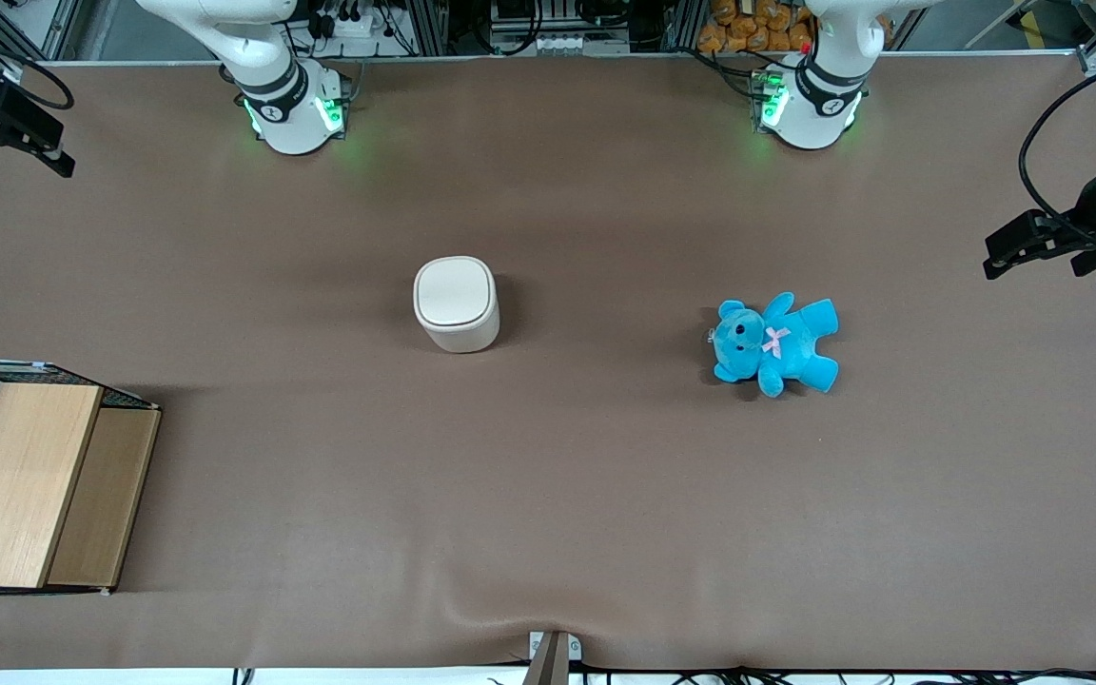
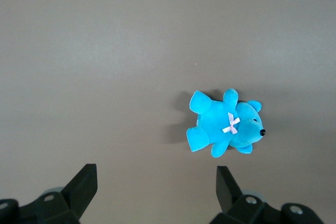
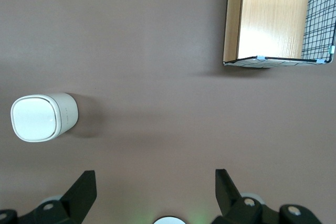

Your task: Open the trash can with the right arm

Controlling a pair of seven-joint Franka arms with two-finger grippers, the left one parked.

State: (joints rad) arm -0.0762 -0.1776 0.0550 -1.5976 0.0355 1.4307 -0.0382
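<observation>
Brown table: lidded trash can, gripper spread.

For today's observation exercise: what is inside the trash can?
Nothing inside shows. The trash can stands upright with its flat lid shut, hiding any contents. The right arm's gripper, fingers apart, hangs high over bare table, away from it.

A brown mat covers the table, evenly lit from above. Aluminium framing, cables and a power strip line its farthest edge.
</observation>
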